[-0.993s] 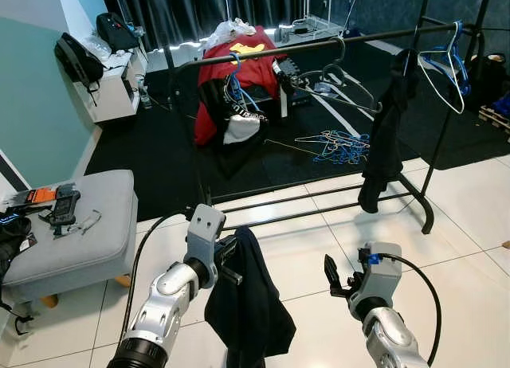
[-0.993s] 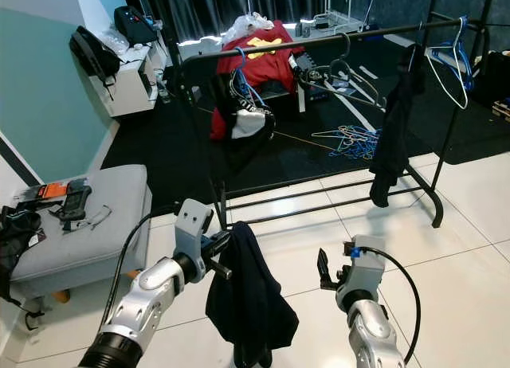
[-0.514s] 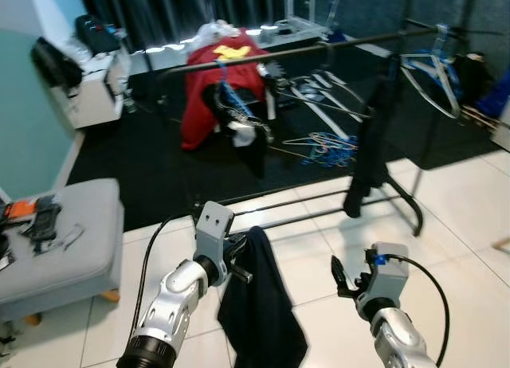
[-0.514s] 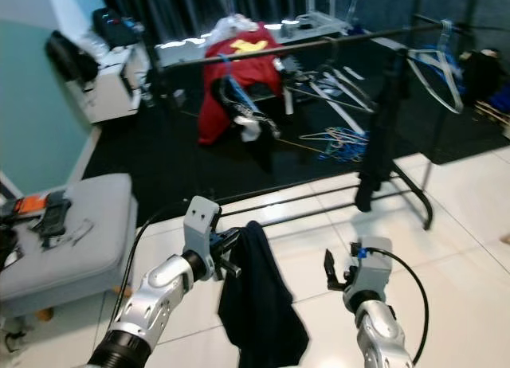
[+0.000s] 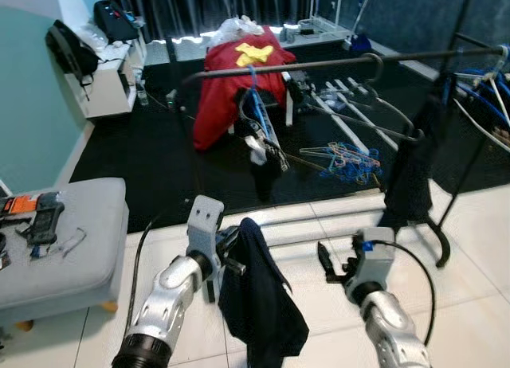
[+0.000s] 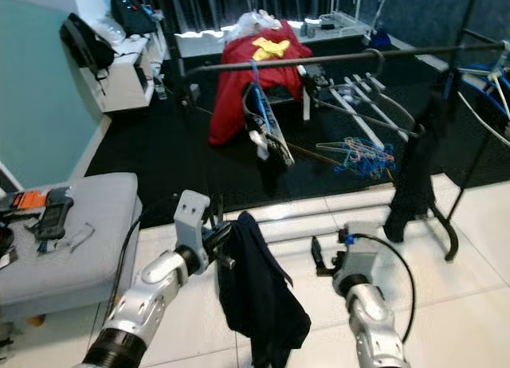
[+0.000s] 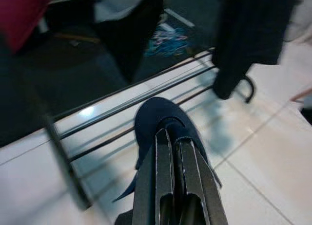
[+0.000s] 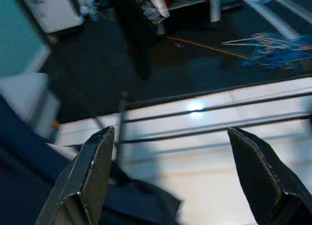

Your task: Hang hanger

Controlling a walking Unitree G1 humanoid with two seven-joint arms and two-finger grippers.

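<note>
Both eyes now show me closer to the long black metal clothes rail [image 5: 319, 63], left pincer [image 7: 170, 137] clamped on the dark navy hanger-hung garment [image 5: 259, 296] below it, right pincer [image 8: 170, 176] spread empty.

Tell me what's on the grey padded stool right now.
On the grey padded stool: a black handheld device, an orange-and-black item, and a thin wire-like object. Its far left edge is out of frame.
</note>
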